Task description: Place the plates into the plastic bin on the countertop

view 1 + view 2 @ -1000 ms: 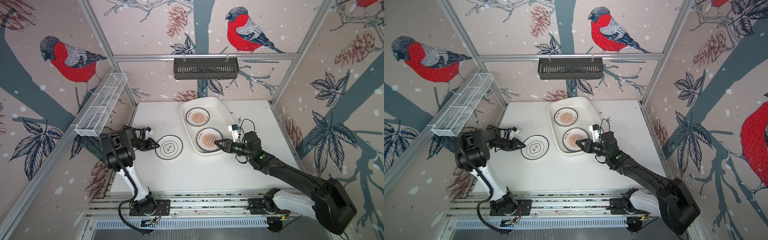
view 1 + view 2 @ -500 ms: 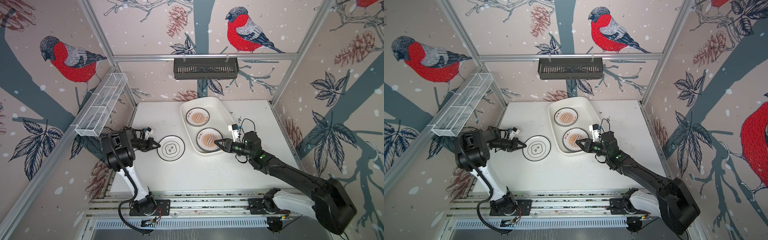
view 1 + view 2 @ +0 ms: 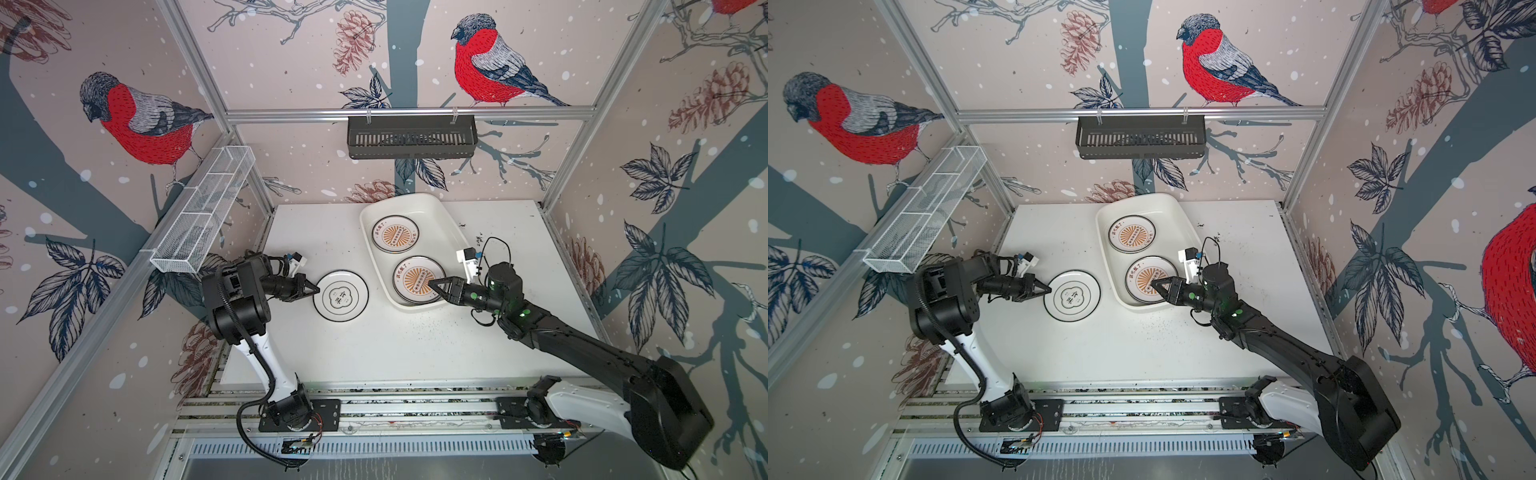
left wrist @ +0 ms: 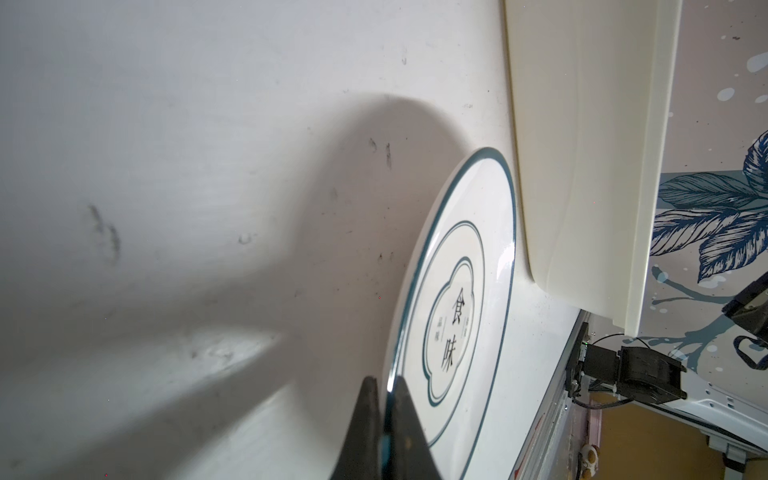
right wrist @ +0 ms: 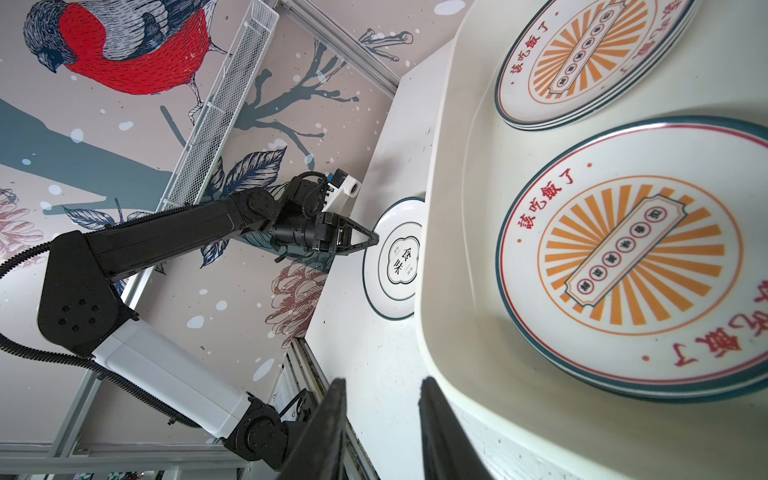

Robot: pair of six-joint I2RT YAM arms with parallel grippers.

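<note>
Currently logging left gripper clamped tight on near rim of round white plate with thin dark rim and central emblem. Confirmed in left wrist view: both fingers pinching rim edge, finger bases cut off by frame. Plate reaching straight ahead of those fingertips over flat white speckled countertop, with broad shadow underneath. Large cream-white rectangular plastic bin just beyond plate's far edge; contact or gap there not resolvable.

Noted right gripper with jaws part-way apart and nothing between them. Right wrist view showing only bare countertop through the gap, bin's near corner just beside one finger.

Inside bin, directly ahead of right gripper: stack of white plates with orange sunburst centre, cut off at frame edge. Farther ahead: second sunburst stack, also cropped. Lower plates visible only as thin rim slivers, so count per stack uncertain. Emblem plate partly hidden behind bin wall in this view.
</note>
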